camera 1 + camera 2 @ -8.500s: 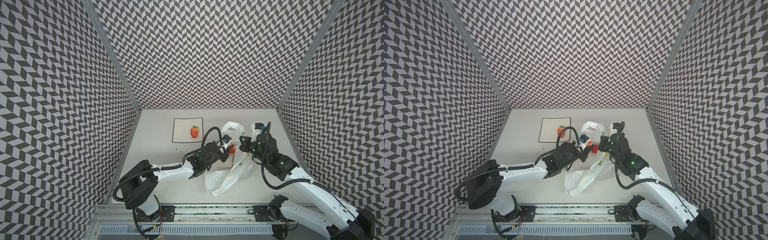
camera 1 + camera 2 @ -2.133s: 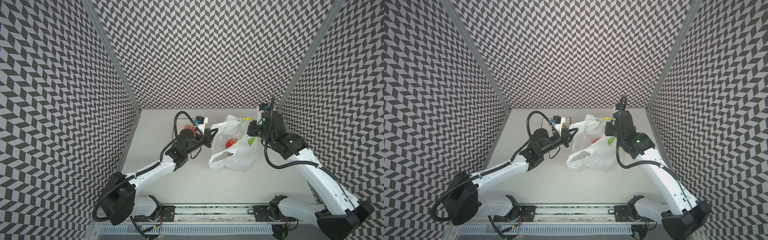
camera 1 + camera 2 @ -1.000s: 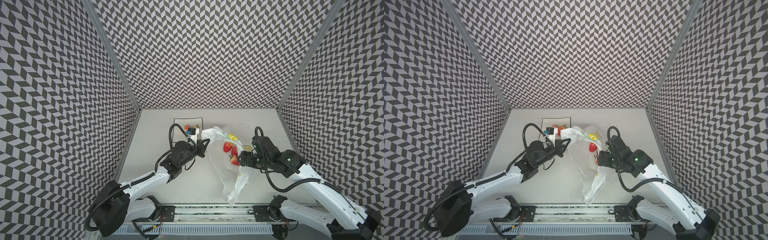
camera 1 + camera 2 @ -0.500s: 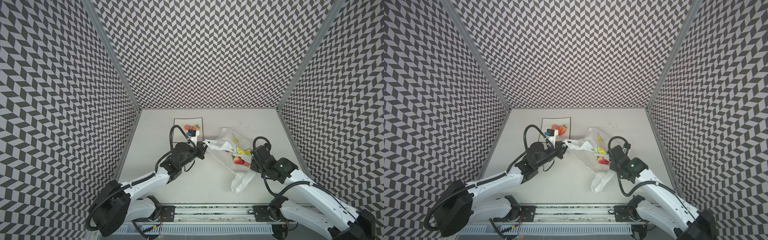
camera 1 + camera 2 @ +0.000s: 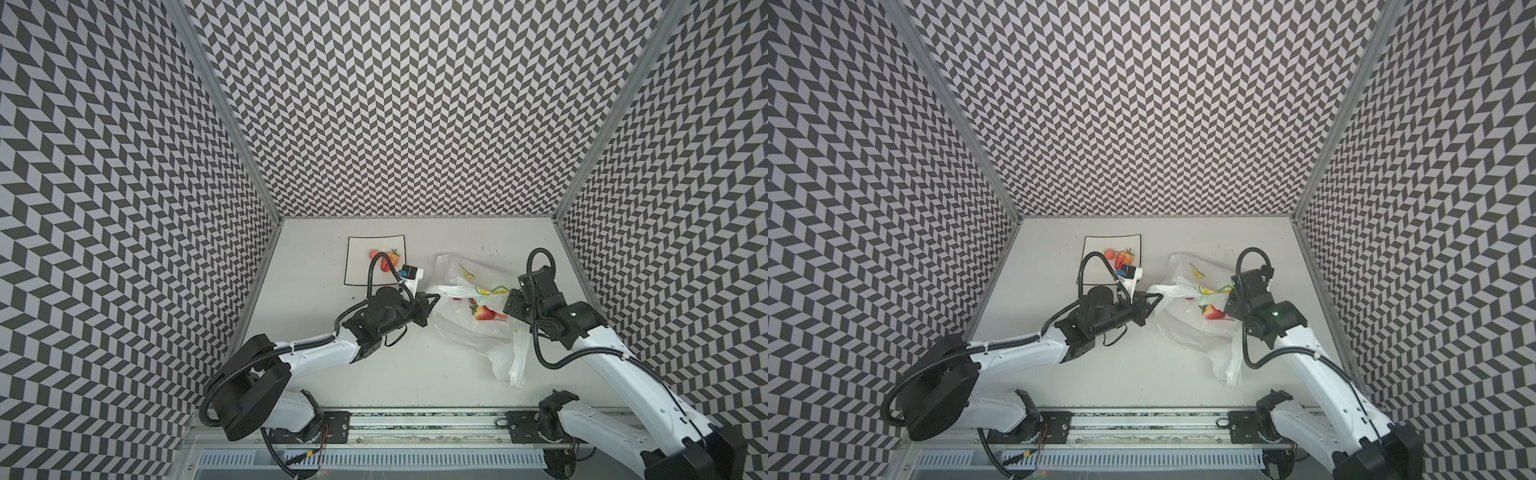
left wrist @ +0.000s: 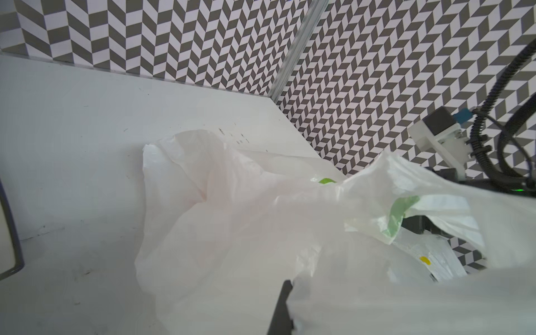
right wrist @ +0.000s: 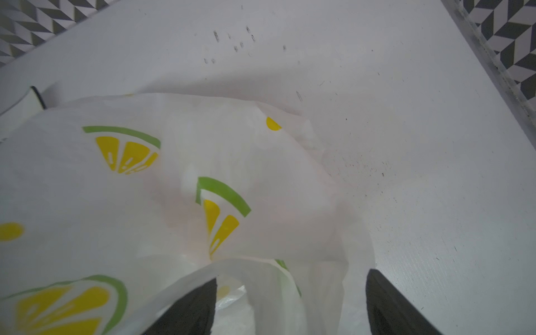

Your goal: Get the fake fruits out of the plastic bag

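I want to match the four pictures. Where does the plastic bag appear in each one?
In a top view: plastic bag right of centre, right of the plate.
In a top view: slightly right of centre.
Left wrist: fills the foreground.
Right wrist: fills the foreground, lemon prints showing.
Shared landmark: the plate's black rim.

**Soft, even light; wrist cameras blurred at close range**

Both top views were bright and evenly lit from overhead, with only faint, soft-edged shadows on the pale table [image 5: 415, 374]. The chevron walls [image 5: 415, 104] splayed outward toward the frame edges, a wide-lens distortion, but were sharp. In the left wrist view the plastic bag [image 6: 232, 232] closest to the lens was washed out and soft, its folds nearly lost in white. In the right wrist view the bag's print was slightly smeared, the dark fingers [image 7: 197, 313] were out of focus, and a gentle shadow lay on the table beyond the bag.
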